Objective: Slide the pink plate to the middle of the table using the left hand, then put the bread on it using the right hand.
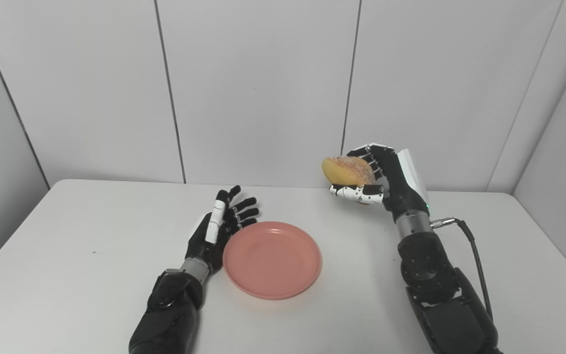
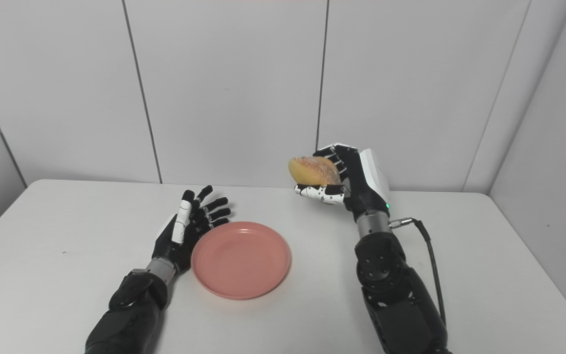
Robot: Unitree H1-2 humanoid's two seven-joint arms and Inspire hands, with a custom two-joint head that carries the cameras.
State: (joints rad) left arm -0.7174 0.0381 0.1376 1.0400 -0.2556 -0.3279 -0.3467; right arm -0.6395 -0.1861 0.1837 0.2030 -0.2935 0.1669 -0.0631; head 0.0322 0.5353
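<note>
The pink plate [image 1: 272, 259] lies flat near the middle of the white table [image 1: 67, 255], with nothing on it. My left hand [image 1: 220, 226] stands open on edge against the plate's left rim, fingers stretched away from me. The bread [image 1: 347, 170], a golden sugared bun, is held up in the air to the right of and beyond the plate. My right hand [image 1: 383, 179] is shut on the bread, fingers over its top and thumb under it. The same layout appears in the right eye view: plate [image 2: 241, 259], left hand [image 2: 189, 223], bread [image 2: 314, 171], right hand [image 2: 356, 182].
White wall panels [image 1: 263, 88] stand close behind the table's far edge. A black cable [image 1: 474, 255] loops from my right wrist down along the forearm. The table's right edge runs near that arm.
</note>
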